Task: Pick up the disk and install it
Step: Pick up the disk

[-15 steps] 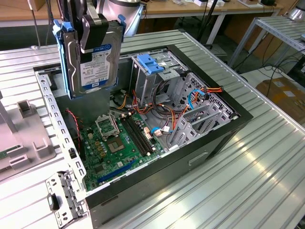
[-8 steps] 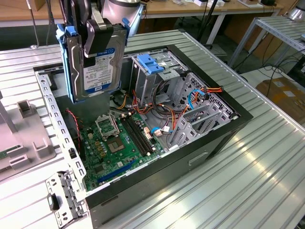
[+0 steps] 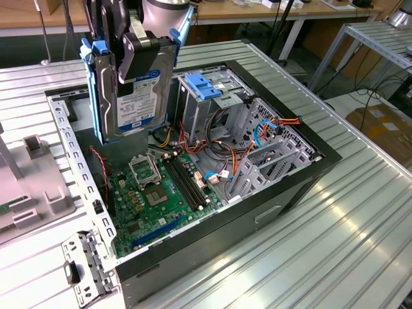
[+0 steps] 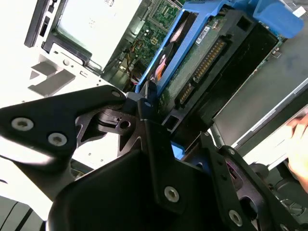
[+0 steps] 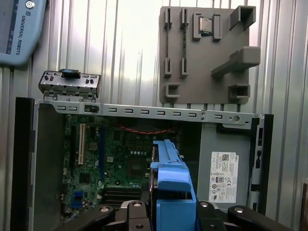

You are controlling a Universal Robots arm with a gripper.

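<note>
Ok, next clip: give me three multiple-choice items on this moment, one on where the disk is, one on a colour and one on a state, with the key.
1. Where is the disk?
A. Seated in a drive bay.
B. Held upright in the air over the open computer case.
C. Lying flat outside the case.

2. What colour are the disk's side rails?
A. Red.
B. Yellow.
C. Blue.

3. How is the gripper?
A. Shut on the disk.
B. Open, hovering over the disk.
C. Open and empty beside the case.

Key:
1 B: the exterior view shows it hanging above the motherboard.
2 C: blue rails run along its edges in the exterior view.
3 A: it clamps the disk's two faces and carries it.
</note>
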